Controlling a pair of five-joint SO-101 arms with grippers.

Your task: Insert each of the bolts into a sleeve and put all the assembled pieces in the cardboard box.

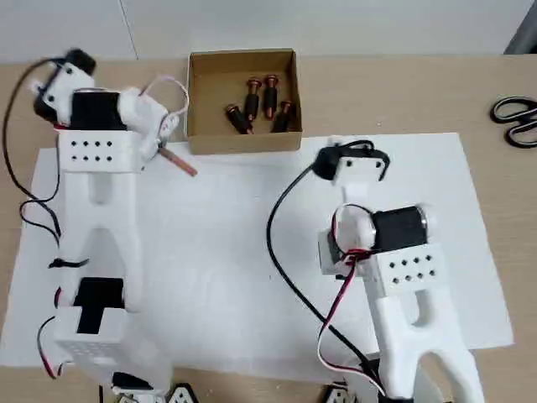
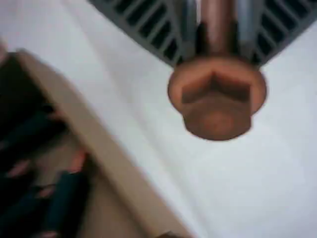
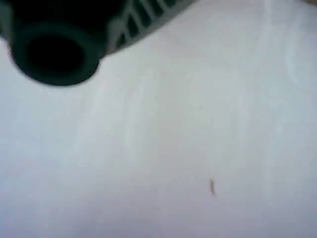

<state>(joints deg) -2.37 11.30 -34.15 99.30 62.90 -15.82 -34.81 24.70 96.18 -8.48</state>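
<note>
My left gripper [image 1: 168, 149] is shut on a copper bolt [image 1: 180, 162], which slants out over the white sheet just off the cardboard box's [image 1: 243, 57] front left corner. In the left wrist view the bolt's hex head [image 2: 216, 99] points at the camera, its shaft clamped between the fingers [image 2: 190, 22]. My right gripper [image 1: 352, 166] hangs over the sheet in front of the box's right corner, shut on a black sleeve [image 3: 54, 54] whose open bore shows. Several assembled pieces [image 1: 260, 105] lie in the box.
A white paper sheet [image 1: 218, 252] covers the middle of the wooden table. Black scissors [image 1: 516, 120] lie at the far right edge. The box wall [image 2: 99, 148] runs close beside the left gripper. Cables trail from both arms.
</note>
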